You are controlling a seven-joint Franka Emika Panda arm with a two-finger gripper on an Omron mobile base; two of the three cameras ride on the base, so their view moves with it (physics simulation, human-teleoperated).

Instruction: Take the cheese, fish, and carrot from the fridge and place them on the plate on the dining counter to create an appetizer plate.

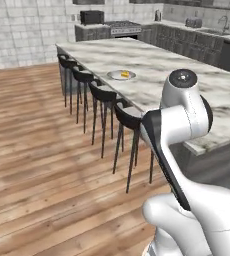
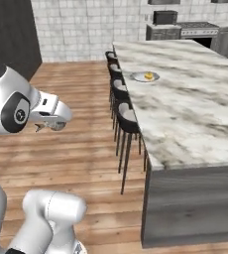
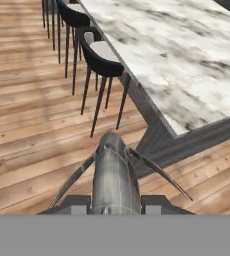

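The long marble table [image 1: 152, 65] runs away from the robot, black stools [image 1: 103, 93] lined along its near edge over the wood floor [image 1: 37, 150]. The plate [image 2: 144, 77] sits on the table near that stool edge, well apart from the arm, with the cheese [image 2: 148, 76] on it. The gripper [image 3: 115, 202] is clamped on the fish [image 3: 114, 177], held off the table's end above the floor
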